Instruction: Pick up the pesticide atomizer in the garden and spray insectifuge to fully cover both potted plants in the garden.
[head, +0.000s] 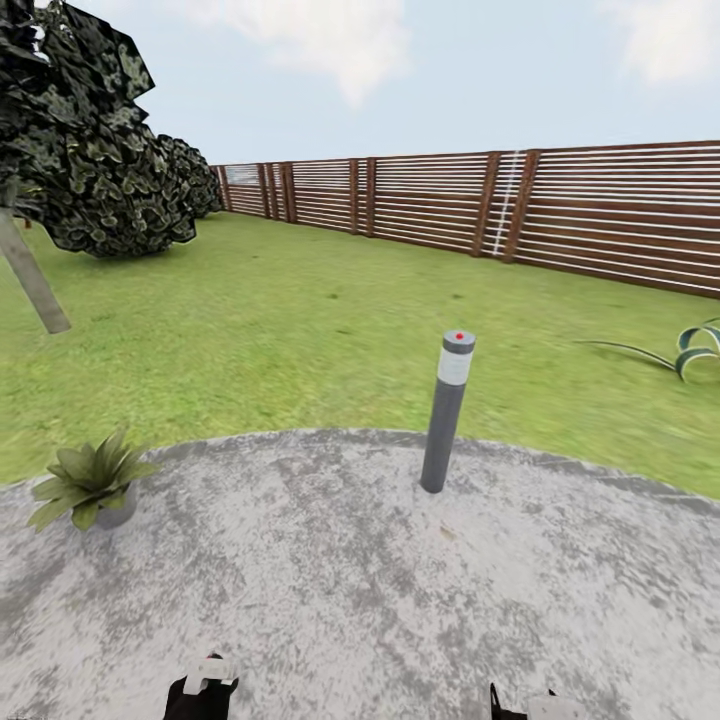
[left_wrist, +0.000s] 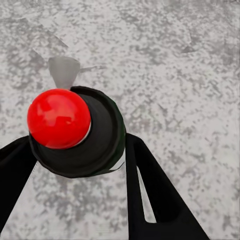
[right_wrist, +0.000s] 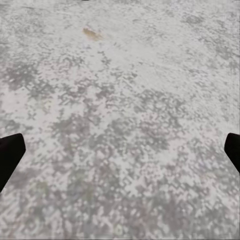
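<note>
My left gripper (left_wrist: 75, 152) is shut on the pesticide atomizer (left_wrist: 102, 135), whose red dot and dark round body sit between the black fingers (left_wrist: 150, 190) in the left wrist view. In the head view the left gripper pokes up at the bottom edge. One potted plant (head: 90, 485), a low green rosette in a small pale pot, stands on the gravel patio (head: 350, 590) at the left, ahead of that gripper. The right gripper (right_wrist: 120, 150) hangs open over bare gravel.
A grey bollard lamp (head: 446, 412) with a red top stands at the patio's far edge. Beyond it the lawn (head: 300, 320) runs to a brown slatted fence (head: 600, 215). Dark bushes (head: 100, 170) and a leaning trunk (head: 32, 278) are at the left, a striped agave (head: 697, 350) at the right.
</note>
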